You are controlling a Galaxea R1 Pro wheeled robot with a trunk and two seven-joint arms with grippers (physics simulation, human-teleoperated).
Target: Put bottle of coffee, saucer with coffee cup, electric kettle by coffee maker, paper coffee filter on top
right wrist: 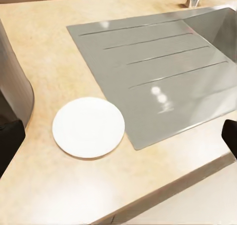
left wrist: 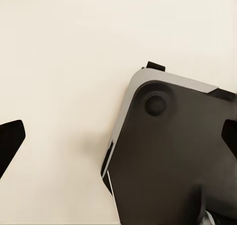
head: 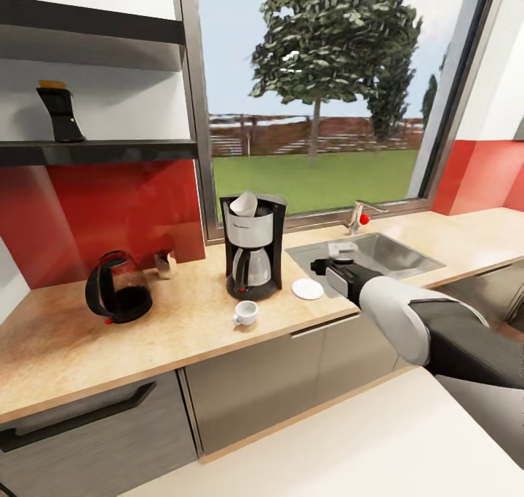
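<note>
The right gripper (head: pixel 322 267), jaws spread and empty, hovers near the bare saucer (head: pixel 308 288) beside the coffee maker (head: pixel 252 246), which holds the paper coffee filter (head: pixel 244 204); its label is unreadable.

White saucer (right wrist: pixel 88 127) lies flat on countertop (head: pixel 182 322), beside coffee maker (head: pixel 252 246) (cup (head: pixel 246 312) apart).

Light matt wood-grain bench (head: pixel 182 322), brushed steel sink (right wrist: pixel 163 72) with soft glare. Smooth glossy white saucer (right wrist: pixel 89 127). Dark glass kettle (head: pixel 118 287), glossy red backsplash (head: pixel 109 206).
</note>
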